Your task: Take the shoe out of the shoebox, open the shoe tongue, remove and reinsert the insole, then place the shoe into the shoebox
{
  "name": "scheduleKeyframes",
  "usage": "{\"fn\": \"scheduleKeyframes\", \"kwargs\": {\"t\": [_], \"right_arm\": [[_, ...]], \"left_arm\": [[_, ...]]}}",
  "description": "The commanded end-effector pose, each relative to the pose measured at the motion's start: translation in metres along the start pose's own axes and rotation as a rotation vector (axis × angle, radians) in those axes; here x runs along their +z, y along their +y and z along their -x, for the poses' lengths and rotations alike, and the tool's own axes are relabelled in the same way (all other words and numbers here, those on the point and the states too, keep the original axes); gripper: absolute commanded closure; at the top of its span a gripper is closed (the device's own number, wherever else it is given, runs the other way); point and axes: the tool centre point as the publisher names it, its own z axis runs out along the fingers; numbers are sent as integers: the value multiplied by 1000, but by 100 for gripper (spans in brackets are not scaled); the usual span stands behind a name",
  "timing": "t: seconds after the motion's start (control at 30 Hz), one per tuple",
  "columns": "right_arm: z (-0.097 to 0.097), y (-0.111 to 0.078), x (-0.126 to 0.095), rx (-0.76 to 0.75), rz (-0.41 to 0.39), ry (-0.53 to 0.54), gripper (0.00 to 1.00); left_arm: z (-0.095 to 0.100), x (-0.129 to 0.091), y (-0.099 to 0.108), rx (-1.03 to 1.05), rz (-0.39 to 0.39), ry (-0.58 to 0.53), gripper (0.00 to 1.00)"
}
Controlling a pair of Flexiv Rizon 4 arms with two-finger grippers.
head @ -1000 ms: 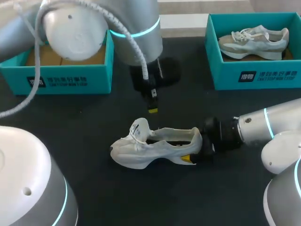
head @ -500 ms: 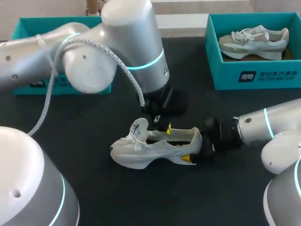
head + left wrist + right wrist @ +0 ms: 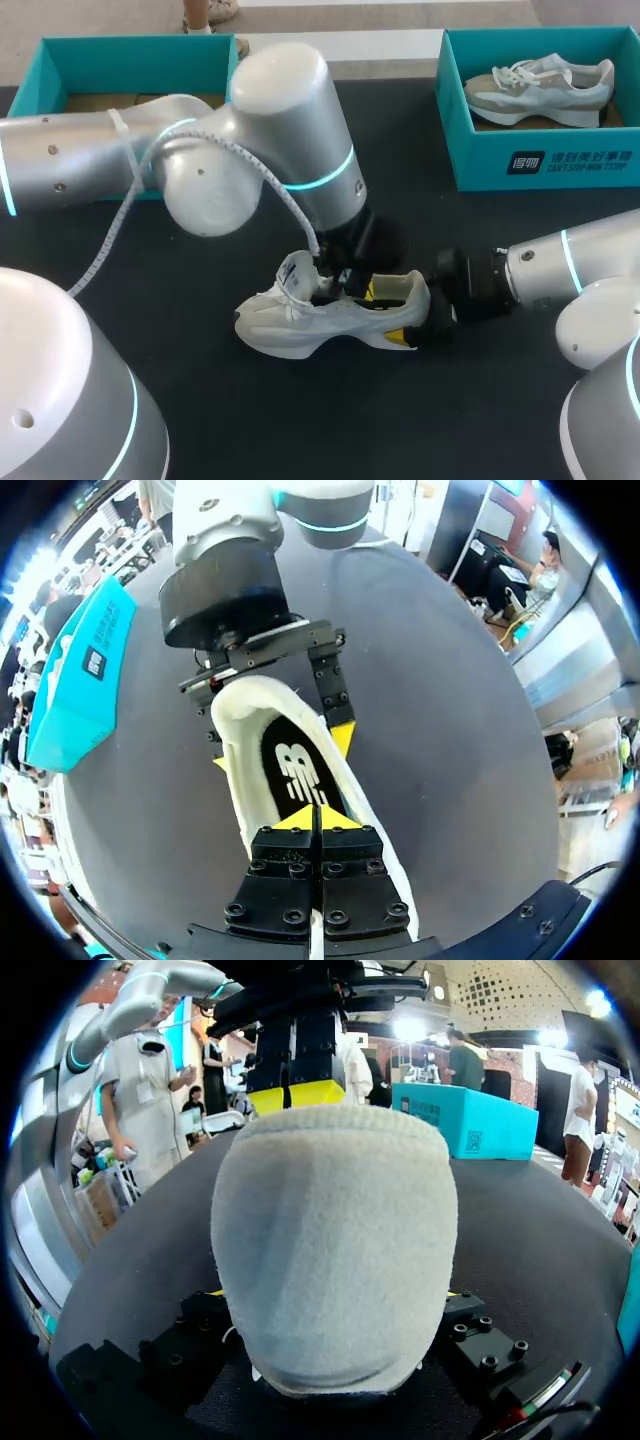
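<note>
Shoe sits centre frame in the head view, toe left, its heel clamped by the right gripper. Left gripper has its tips pressed together, apparently empty, inside the collar over the insole. Insole looks thin, light and floppy; pinch its heel edge.

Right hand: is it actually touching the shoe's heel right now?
Touching. The left wrist view shows the right hand with a yellow-tipped finger pressed against each side of the shoe at its heel.
</note>
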Motion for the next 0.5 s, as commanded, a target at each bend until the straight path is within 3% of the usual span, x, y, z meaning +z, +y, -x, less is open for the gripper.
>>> {"fn": "scheduleKeyframes", "kwargs": {"t": [0.03, 0.5], "right_arm": [[0, -2, 8, 2, -3, -3, 100], [0, -2, 8, 2, -3, -3, 100]], "left_arm": [[1, 21, -1, -34, -13, 3, 100], [-18, 29, 2, -72, -55, 91, 100]]}}
